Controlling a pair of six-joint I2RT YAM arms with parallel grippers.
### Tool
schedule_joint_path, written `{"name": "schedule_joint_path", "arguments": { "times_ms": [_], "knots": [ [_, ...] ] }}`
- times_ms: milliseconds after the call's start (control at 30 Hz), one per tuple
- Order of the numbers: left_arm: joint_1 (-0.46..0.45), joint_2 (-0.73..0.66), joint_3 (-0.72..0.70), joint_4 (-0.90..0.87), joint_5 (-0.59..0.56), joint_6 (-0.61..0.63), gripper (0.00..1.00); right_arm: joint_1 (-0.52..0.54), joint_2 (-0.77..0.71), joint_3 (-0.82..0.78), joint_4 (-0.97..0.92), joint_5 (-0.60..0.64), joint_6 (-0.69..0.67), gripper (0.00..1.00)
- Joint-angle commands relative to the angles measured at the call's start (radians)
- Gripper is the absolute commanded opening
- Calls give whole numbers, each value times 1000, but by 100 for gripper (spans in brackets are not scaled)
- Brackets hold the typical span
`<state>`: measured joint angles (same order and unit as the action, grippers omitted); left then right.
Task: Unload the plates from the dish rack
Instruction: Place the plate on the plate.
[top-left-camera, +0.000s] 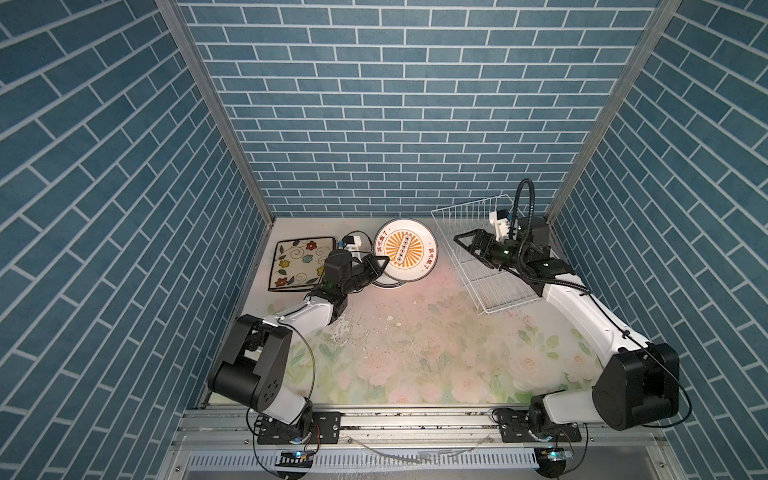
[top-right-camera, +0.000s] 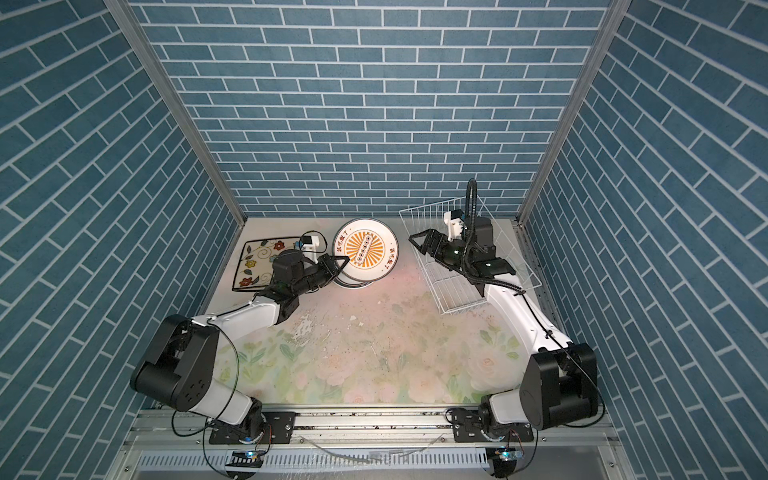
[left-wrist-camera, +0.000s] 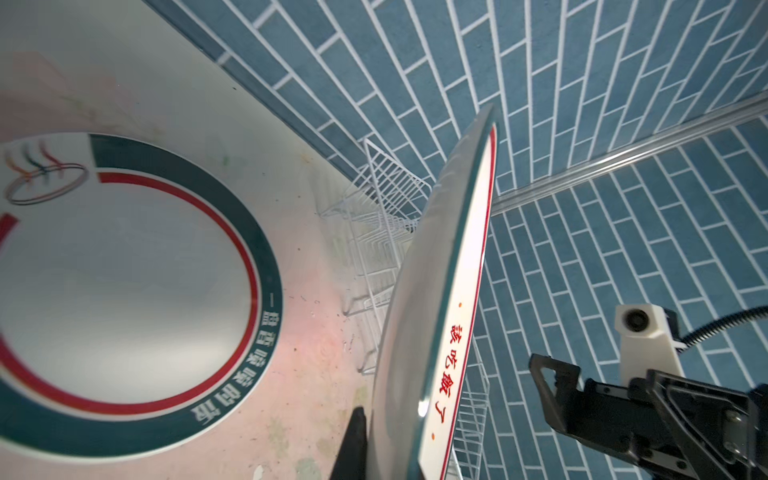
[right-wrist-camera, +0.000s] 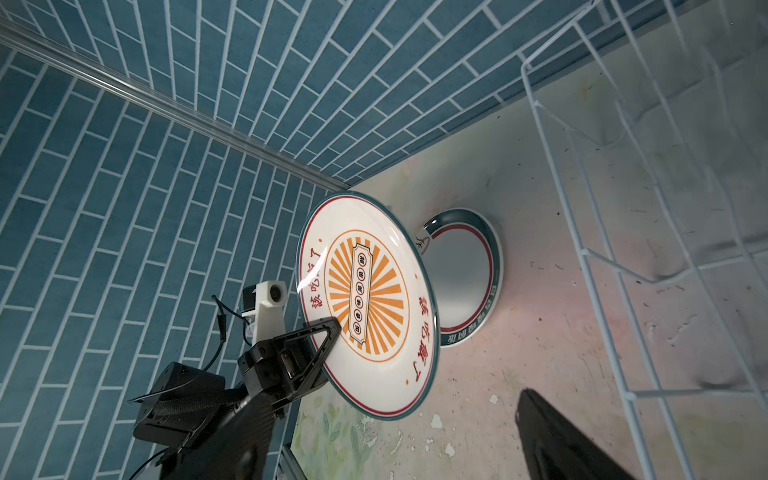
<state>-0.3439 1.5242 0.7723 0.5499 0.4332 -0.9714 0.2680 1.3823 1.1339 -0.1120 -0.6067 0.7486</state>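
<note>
Two white-and-black robot arms rise from the front edge and reach toward the back. The left arm (top-left-camera: 291, 316) bends inward with its wrist roughly level. The left gripper (top-left-camera: 381, 262) is clamped on the rim of a round plate (top-left-camera: 409, 249), holding it tilted in the air. The right arm (top-left-camera: 582, 309) stretches back along the right side. The right gripper (top-left-camera: 467, 248) points inward, jaws spread wide, holding nothing.

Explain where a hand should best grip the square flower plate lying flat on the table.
Probably its black rim on the near edge, coming low from the robot's side. The flower plate lies flat, so only the rim gives a hold, and the wall crowds its left edge.
</note>
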Motion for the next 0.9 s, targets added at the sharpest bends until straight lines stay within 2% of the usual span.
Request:
{"name": "schedule_joint_path", "arguments": {
  "times_ms": [0, 267, 467, 867],
  "knots": [
    [28, -28, 11, -53, -58, 49, 0, -14, -36, -23, -80, 53, -83, 93],
    [83, 59, 51, -65, -28, 46, 0, -33, -67, -33, -132, 65, -128, 94],
    [91, 116, 110, -144, -52, 110, 0, -46, -106, -43, -164, 76, -148, 94],
    [112, 249, 188, -135, -15, 108, 0, -65, -149, -60, -213, 76, -183, 94]
  ]
}}
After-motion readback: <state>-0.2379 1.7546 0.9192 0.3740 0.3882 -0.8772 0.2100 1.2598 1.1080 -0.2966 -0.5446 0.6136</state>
